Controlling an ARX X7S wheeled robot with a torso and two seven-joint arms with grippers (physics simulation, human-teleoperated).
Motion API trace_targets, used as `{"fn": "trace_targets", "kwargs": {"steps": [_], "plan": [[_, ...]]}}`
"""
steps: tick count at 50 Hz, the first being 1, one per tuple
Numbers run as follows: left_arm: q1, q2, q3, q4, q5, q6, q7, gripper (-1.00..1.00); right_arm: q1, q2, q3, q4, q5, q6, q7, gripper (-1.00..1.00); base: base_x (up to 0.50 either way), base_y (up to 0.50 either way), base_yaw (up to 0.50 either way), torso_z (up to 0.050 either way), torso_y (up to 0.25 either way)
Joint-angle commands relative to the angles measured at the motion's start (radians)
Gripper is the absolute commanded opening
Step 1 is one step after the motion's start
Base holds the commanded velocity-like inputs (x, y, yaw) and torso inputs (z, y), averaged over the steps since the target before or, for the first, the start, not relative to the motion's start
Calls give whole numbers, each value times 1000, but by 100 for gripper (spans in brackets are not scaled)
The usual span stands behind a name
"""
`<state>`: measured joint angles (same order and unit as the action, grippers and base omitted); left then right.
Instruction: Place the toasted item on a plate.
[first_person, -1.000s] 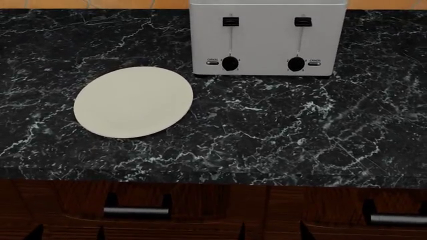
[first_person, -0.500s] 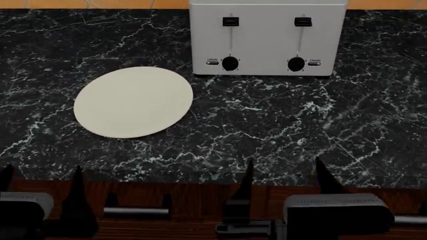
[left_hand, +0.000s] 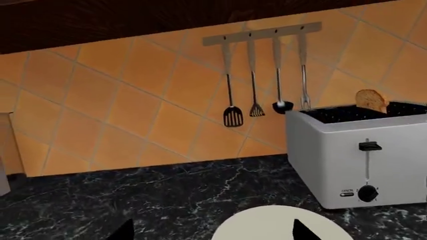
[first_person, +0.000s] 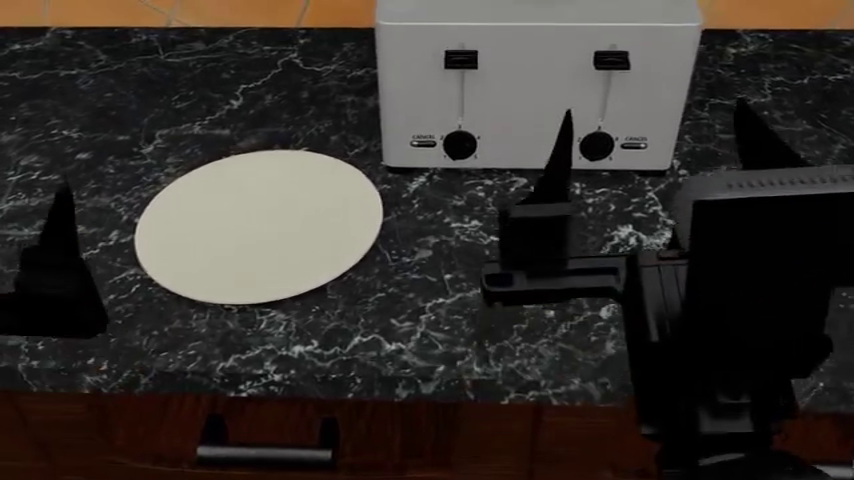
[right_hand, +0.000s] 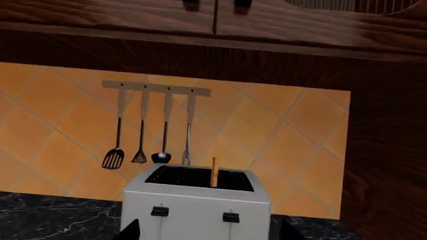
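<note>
The toast stands upright in a slot of the silver toaster, its rounded top poking out; in the right wrist view the toast shows edge-on. The head view cuts off the top of the toaster, so the toast is hidden there. The cream plate lies flat on the black marble counter, left of the toaster. My right gripper is open in front of the toaster, facing it. My left gripper is open, left of the plate; only one finger shows in the head view.
A rack of several hanging utensils is fixed to the orange tiled wall behind the toaster. Dark wood cabinets hang overhead. The counter's front edge and a drawer handle lie below the plate.
Both arms have risen and moved forward over the counter. The right gripper now stands in front of the toaster, and the left gripper's finger is beside the plate.
</note>
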<state>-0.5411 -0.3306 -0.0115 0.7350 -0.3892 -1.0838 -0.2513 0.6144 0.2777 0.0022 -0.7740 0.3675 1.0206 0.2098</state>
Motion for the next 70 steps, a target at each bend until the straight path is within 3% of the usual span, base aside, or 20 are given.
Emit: {"fn": "trace_targets", "kwargs": {"steps": [1,21,23,34,70], "plan": [[-91,-26,-32,63,-40,-121,-9,100,103,7,42,-58,46,107,11,100,312,0,0,0,0],[-52,-38,-54,70,-44,-98,-13,100,104,2,47,-56,56,103,25,100,195,24,0,0,0],[-131,-48,-70,93,-79,-175,-3,100,189,3,52,-73,86,175,24,100,61,0,0,0,0],[-247,-70,-78,80,-102,-239,1,100,359,25,46,-54,123,269,15,100,100,0,0,0,0],[-232,-85,-92,70,-122,-239,-5,100,339,15,59,21,138,245,22,100,152,0,0,0,0]]}}
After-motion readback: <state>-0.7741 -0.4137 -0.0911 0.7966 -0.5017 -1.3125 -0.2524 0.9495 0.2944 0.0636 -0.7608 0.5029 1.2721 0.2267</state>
